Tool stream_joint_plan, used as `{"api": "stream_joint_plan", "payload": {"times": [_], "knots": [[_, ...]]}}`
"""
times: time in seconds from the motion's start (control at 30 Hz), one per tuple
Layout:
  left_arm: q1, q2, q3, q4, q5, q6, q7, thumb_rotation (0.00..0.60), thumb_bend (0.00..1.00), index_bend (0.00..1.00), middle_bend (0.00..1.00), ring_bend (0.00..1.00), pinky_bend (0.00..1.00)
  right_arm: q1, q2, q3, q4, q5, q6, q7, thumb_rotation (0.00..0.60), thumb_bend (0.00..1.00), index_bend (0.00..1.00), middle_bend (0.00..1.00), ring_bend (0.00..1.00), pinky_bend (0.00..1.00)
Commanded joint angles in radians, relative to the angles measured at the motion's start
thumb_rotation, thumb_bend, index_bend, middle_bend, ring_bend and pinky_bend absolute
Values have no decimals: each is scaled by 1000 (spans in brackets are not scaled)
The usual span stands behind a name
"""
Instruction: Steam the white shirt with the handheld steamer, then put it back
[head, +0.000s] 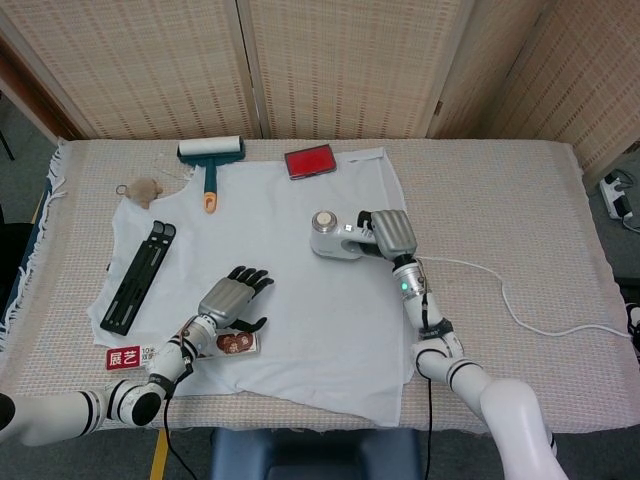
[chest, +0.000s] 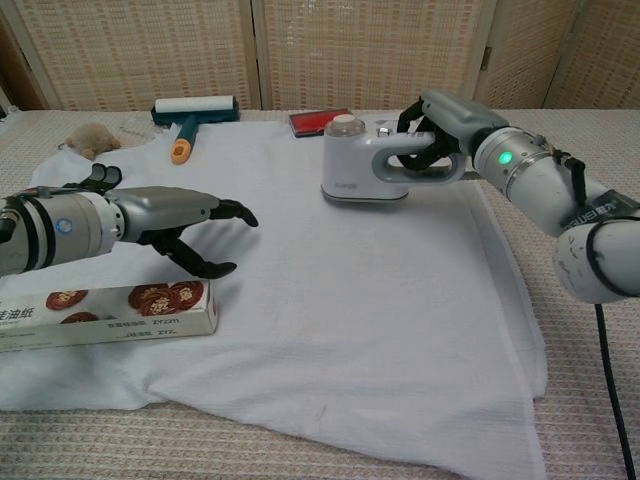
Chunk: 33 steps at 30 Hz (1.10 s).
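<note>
The right hand (chest: 445, 125) grips the handle of the handheld steamer (chest: 372, 170), with its fingers wrapped through the handle loop. The steamer sits over the upper right part of the white shirt (head: 300, 270), with its flat face toward the cloth; whether that face touches the fabric cannot be told. A white power cord (head: 520, 315) runs off the right edge of the shirt across the table cover (head: 520, 200). The left hand (head: 230, 300) holds nothing: its fingers are spread and slightly curved above the lower left part of the shirt, and its fingertips (chest: 235, 213) point toward the shirt's centre. A long flat box printed with round brown discs (chest: 105, 312) lies on the shirt's lower left edge, just beside this hand. A black folded frame (head: 140, 275) rests on the left side of the shirt. A lint roller with a green and orange handle (head: 210, 160) lies at the shirt's upper left corner, and a small tan plush (head: 145, 190) sits near it, beyond the shirt's left edge. A red flat case (head: 310, 160) rests at the top edge of the shirt.
</note>
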<state>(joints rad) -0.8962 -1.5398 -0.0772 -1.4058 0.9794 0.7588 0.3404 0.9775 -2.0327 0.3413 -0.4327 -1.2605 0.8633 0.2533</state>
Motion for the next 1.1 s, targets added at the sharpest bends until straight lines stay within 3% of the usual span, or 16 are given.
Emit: {"api": "stream_joint_plan", "payload": {"times": [0.03, 0.43, 0.8, 1.1], "knots": [[0, 0, 1, 1, -1, 0, 2, 324, 422, 147, 78, 0, 0, 5, -23, -2, 51, 6, -24, 4, 600, 917, 910, 872, 832, 965], [3, -2, 4, 6, -2, -2, 6, 324, 422, 147, 77, 0, 0, -76, 31, -23, 127, 8, -20, 25, 600, 917, 910, 872, 832, 965], [13, 9, 4, -8, 12, 16, 5, 321, 422, 147, 77, 0, 0, -154, 141, -115, -80, -120, 183, 141, 600, 917, 911, 872, 832, 965], [18, 12, 7, -14, 11, 21, 15, 322, 422, 148, 77, 0, 0, -136, 103, -184, -147, -204, 210, 124, 600, 916, 910, 872, 831, 965]]}}
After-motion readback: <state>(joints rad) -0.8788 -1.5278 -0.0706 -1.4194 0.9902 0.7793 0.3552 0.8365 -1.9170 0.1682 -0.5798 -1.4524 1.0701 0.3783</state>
